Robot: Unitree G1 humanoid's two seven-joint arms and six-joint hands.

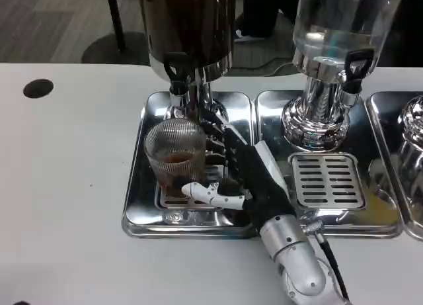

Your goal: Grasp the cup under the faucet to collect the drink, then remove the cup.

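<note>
The right hand [241,179] is wrapping the cup [175,153] under the faucet [177,73], likely slippery, light and fragile, best gripped mid-wall.

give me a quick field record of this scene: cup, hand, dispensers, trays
cup: ribbed clear glass cup standing on the left tray's grate, below the dark dispenser's faucet, a little brown drink at its bottom
right hand: wrapped around the cup from its right side, thumb across the front near the base
dark dispenser: holds dark liquid, black tap handle
clear dispenser: to the right, holds clear liquid, nothing under its tap
trays: left tray and middle tray, shiny metal, side by side
table: white
</note>
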